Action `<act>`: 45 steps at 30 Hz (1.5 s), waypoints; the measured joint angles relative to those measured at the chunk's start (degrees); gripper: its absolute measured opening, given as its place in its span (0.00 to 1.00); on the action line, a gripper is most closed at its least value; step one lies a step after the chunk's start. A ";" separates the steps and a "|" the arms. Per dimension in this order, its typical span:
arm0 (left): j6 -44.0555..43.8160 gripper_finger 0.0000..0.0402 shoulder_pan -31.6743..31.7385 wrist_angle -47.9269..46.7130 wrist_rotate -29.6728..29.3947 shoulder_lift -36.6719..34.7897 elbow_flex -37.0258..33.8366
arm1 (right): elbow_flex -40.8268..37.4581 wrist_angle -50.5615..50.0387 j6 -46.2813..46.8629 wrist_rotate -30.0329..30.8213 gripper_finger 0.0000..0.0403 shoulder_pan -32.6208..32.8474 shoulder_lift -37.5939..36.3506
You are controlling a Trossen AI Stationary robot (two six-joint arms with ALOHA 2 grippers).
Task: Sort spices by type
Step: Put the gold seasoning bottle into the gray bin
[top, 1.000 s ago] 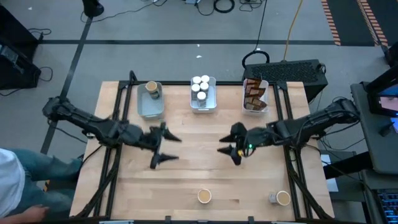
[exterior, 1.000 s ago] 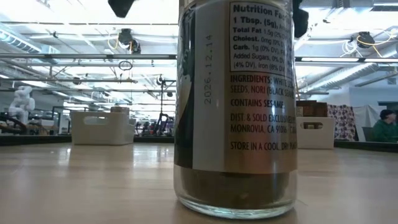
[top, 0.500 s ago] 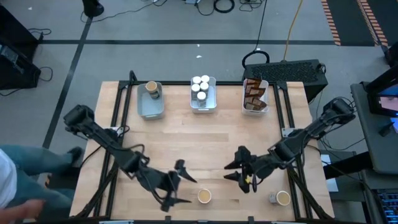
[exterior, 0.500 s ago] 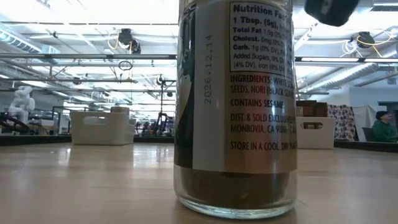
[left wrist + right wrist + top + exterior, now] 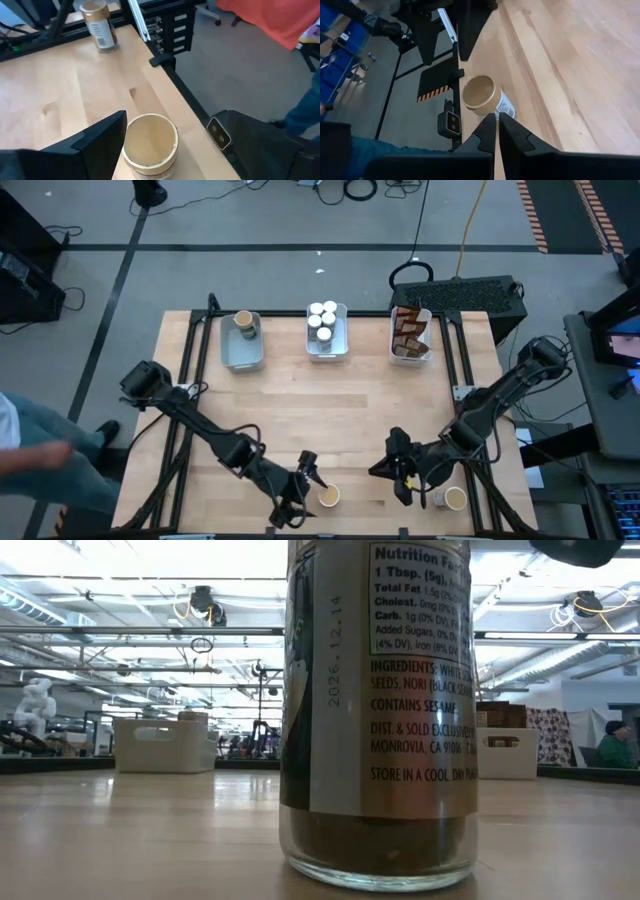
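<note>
Left to right in the high view: our left gripper [image 5: 300, 495] sits low near the front table edge, fingers spread wide apart, holding nothing. Just beside it, toward table centre, stands the middle tub [image 5: 328, 497], upright, tan top facing up. The left wrist view shows that tub [image 5: 148, 146] right next to one dark finger [image 5: 97, 142]; we can't see the other finger, so we can't tell if the tub is already between them.

Next, our right gripper [image 5: 404, 473], fingers pressed together and empty, near the front edge. In the right wrist view its closed tips [image 5: 497, 127] point straight at the middle tub [image 5: 481, 95], with the left gripper just beyond.

Farther right, the corner tub [image 5: 455, 498] on its own.

Back row: grey tray [image 5: 240, 352] with one tub, middle tray [image 5: 327, 346] with white-capped jars, right tray [image 5: 411, 352] with pouches.

We judge the left arm nearer the middle tub, which lies sideways from its fingers toward the right arm; the right arm suits the corner tub.
</note>
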 joint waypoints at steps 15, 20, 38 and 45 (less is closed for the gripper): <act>2.31 0.86 4.47 2.70 6.87 4.33 -0.09 | 0.00 0.25 1.92 0.70 0.00 0.74 0.73; 2.01 0.86 4.30 2.64 8.43 5.51 -0.13 | 0.00 0.20 1.92 0.52 0.00 0.74 0.73; 3.49 0.86 4.95 5.94 8.24 9.14 -0.07 | 0.00 0.16 2.15 0.81 0.00 0.59 0.69; 3.52 0.86 5.33 6.06 8.24 9.13 -0.07 | 0.00 0.06 2.33 0.79 0.00 0.59 0.69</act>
